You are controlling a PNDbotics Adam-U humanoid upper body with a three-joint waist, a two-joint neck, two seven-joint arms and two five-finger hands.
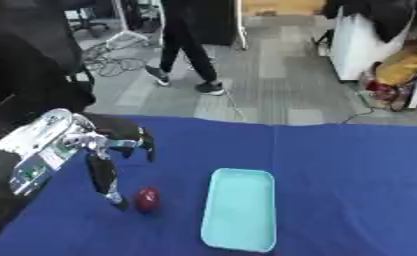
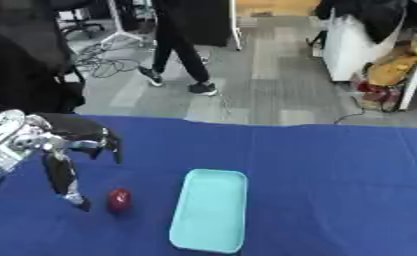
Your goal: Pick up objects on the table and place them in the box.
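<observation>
A small dark red round object (image 1: 147, 199) lies on the blue table, a little left of the light blue tray-like box (image 1: 239, 209). My left hand (image 1: 106, 150) hangs above and to the left of the red object, fingers spread and bent. One long finger (image 1: 102, 181) ends just left of the red object, not clearly touching it. Nothing is in the hand. The box holds nothing that I can see. My right hand shows in neither view.
The blue cloth (image 1: 343, 170) covers the table, with its far edge at mid picture. Beyond it is grey floor with cables, a white cabinet (image 1: 360, 47) and bags at the right. My left forearm (image 1: 36, 145) enters from the left edge.
</observation>
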